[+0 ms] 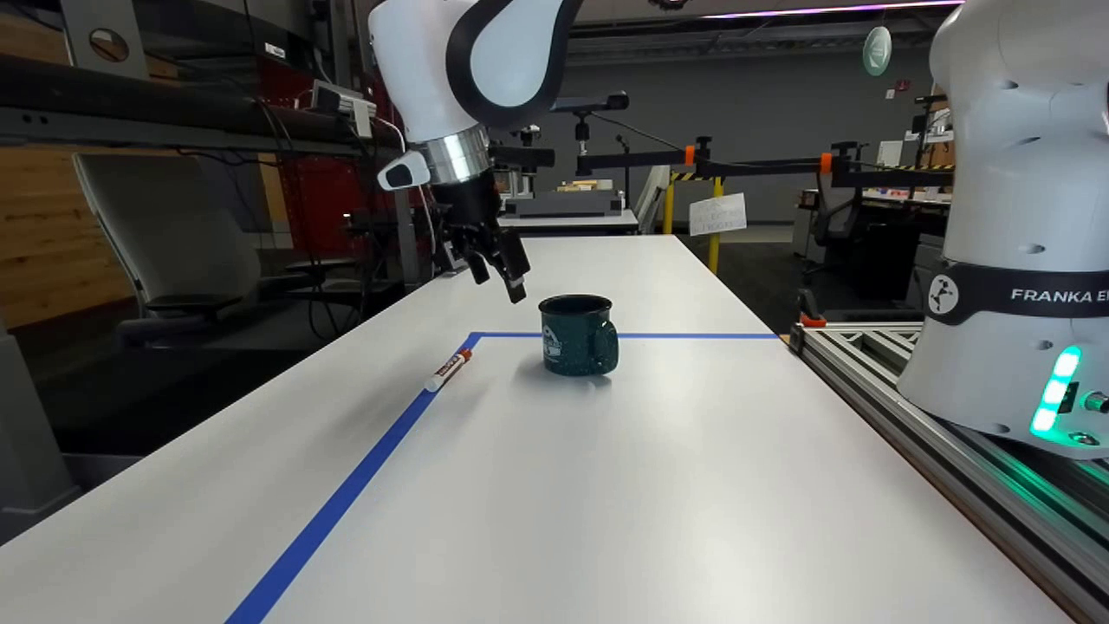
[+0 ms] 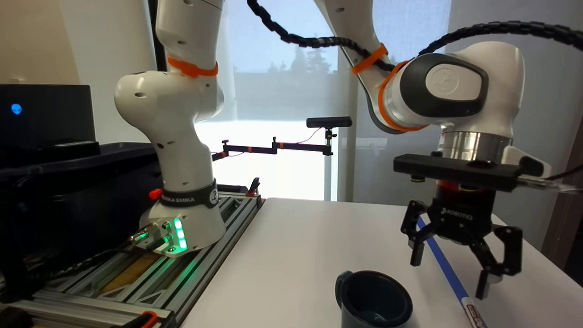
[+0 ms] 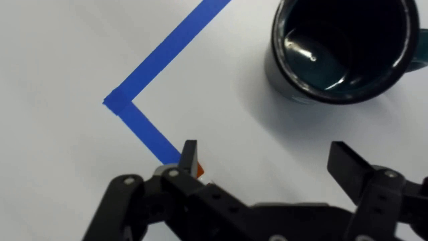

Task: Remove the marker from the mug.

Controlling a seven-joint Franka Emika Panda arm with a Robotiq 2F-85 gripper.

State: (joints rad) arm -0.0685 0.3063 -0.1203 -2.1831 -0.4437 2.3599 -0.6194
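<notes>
From here, slim white red-ended plastic marker looks light, stiff, rollable: pinch mid-barrel; black two-fingered claw spread, empty.

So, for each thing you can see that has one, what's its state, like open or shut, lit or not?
Gripper: open, holding nothing, above the table.
Mug: upright, nothing visible inside.
Blue tape: laid flat, meeting at a corner.
Marker: lying along the tape, outside the mug; looks capped.
Robot base light: glowing green.
Laptop: lid raised; logo looks lit blue.
</notes>
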